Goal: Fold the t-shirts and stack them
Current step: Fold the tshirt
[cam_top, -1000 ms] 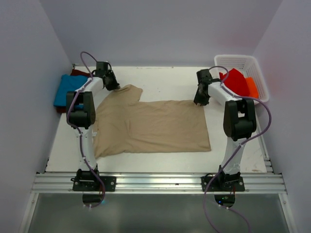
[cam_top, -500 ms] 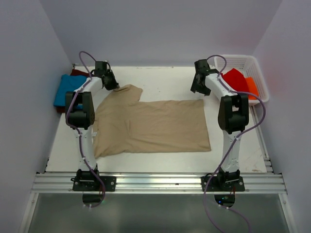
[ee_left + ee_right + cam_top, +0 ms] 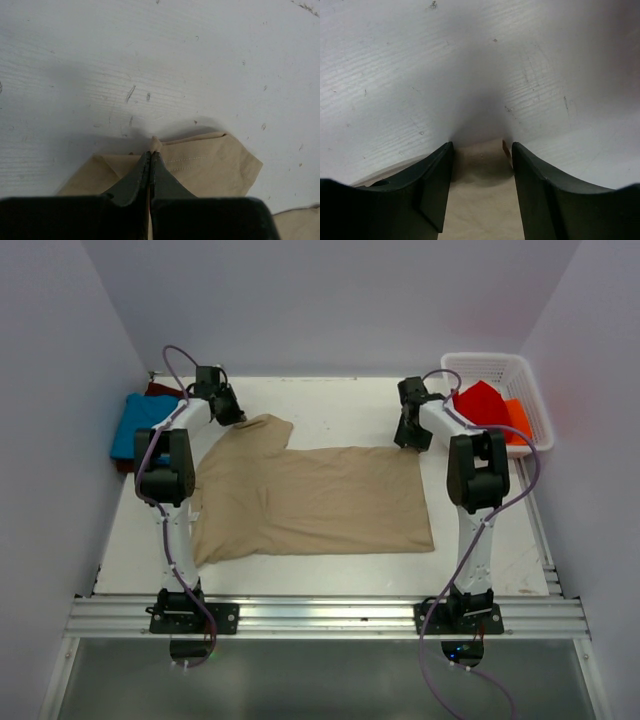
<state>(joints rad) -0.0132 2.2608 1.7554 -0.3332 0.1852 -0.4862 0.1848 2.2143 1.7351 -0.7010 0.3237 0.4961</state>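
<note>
Blue on maroon at the far-left edge of the white table (image 3: 330, 405): a folded bright blue t-shirt (image 3: 135, 425) lies on a dark maroon t-shirt (image 3: 160, 389), of which only slivers show.

Just right of that pile, the left gripper (image 3: 150, 155) has its jaws pressed together on a small pinch of the tan t-shirt (image 3: 310, 500), at the far-left sleeve. A nub of cloth pokes out past the tips.

The tan t-shirt itself lies spread flat across the middle of the table, between the two arms.

At its far-right hem corner, the right gripper (image 3: 482, 150) is set low with fingers apart. The corner of cloth sits in the gap, not yet clamped.

The risks look two-fold. The left hold is slight and could slip free once the cloth comes under tension. If the right jaws close short of the corner or catch only one layer, one side would lift alone, dragging the shirt askew and leaving a crooked fold.

At the far right, beside the right arm, a white basket (image 3: 485, 359) holds a red cloth (image 3: 482, 405) and an orange cloth (image 3: 517, 418). Whether these are garments cannot be told.
</note>
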